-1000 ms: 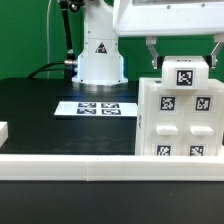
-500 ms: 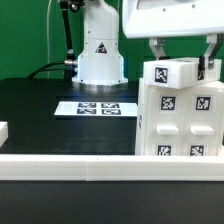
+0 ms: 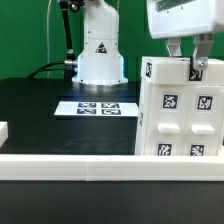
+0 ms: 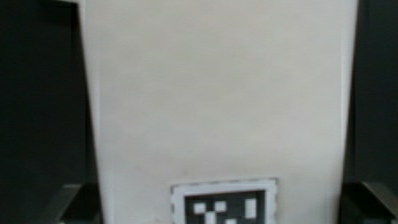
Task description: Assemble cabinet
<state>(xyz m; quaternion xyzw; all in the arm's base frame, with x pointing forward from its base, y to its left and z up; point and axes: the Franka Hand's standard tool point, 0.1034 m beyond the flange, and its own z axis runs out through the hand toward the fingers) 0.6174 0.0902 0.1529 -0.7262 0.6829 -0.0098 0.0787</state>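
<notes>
The white cabinet body [image 3: 180,120] stands at the exterior view's right, its front covered in marker tags. A white tagged panel [image 3: 160,70] lies across its top. My gripper [image 3: 186,62] comes down from above with a finger on each side of that panel and appears shut on it. In the wrist view the panel [image 4: 214,100] fills the space between the dark fingers [image 4: 64,204], with a tag at its near end. The panel's far end and the cabinet's right side are out of frame.
The marker board [image 3: 97,107] lies on the black table in front of the robot base [image 3: 98,55]. A white rail [image 3: 90,165] runs along the front edge. A small white part [image 3: 3,130] sits at the exterior view's left edge.
My gripper has stayed about where it was with the panel. The panel has turned and now sits level on the cabinet's top.
</notes>
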